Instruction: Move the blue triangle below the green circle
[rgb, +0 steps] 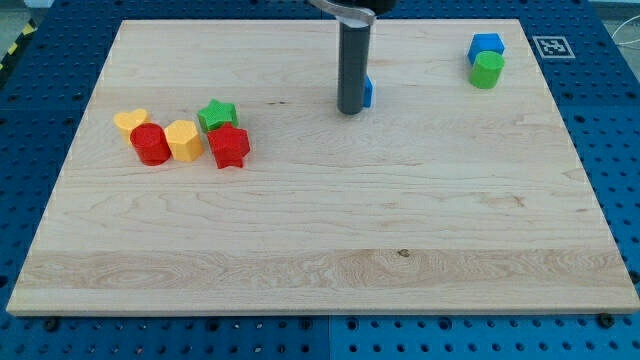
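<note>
One tip (350, 111) touches blue triangle (368, 91).

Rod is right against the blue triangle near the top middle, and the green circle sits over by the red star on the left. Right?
Not quite. The camera view shows the green circle at the view's top right, just below a blue block; the green piece by the red star is a green star. The rest holds: my tip is right against the blue triangle near the top middle.

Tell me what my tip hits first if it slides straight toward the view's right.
The blue triangle, already right against my tip on its right and mostly hidden behind the rod. Farther right stand the green circle and a blue block.
</note>
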